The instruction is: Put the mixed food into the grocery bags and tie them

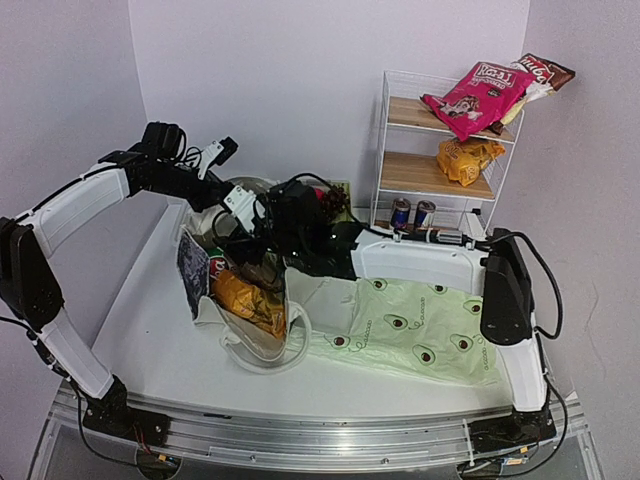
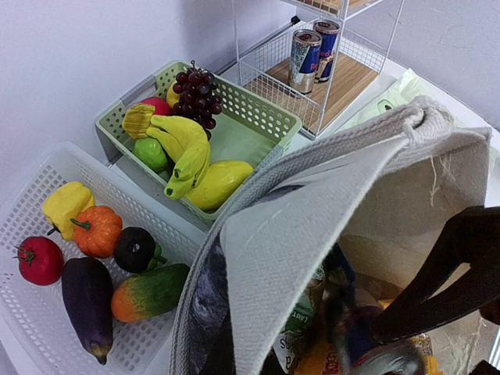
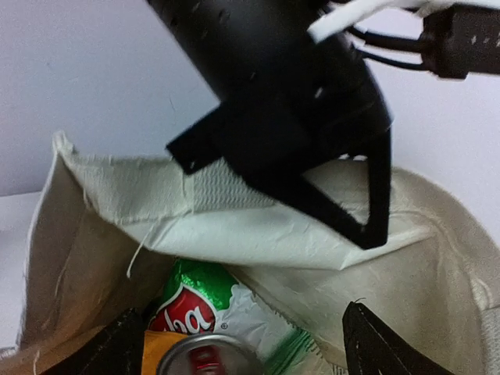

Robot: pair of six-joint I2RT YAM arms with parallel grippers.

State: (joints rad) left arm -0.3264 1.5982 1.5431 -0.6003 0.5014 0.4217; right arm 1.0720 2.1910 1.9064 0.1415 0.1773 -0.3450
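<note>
The cream canvas tote (image 1: 262,350) stands open left of centre, holding an orange packet (image 1: 245,298) and a green-white packet (image 3: 195,301). My left gripper (image 1: 222,205) is shut on the tote's far rim (image 2: 312,226) and holds it up; one of its black fingers (image 3: 375,195) shows against the fabric. My right gripper (image 3: 242,351) is open inside the tote's mouth, and a small drink can (image 3: 205,361) sits between its fingers, nearer the left one. The pale-green avocado bag (image 1: 420,320) lies flat to the right. Bananas (image 2: 183,144) and grapes (image 2: 197,92) lie in a green basket (image 2: 258,109).
A white basket (image 2: 156,226) with toy vegetables stands beside the tote. A wire rack (image 1: 440,170) at the back right holds two cans (image 1: 412,213), a pink packet (image 1: 478,92) and an orange packet (image 1: 468,158). The right arm spans the avocado bag.
</note>
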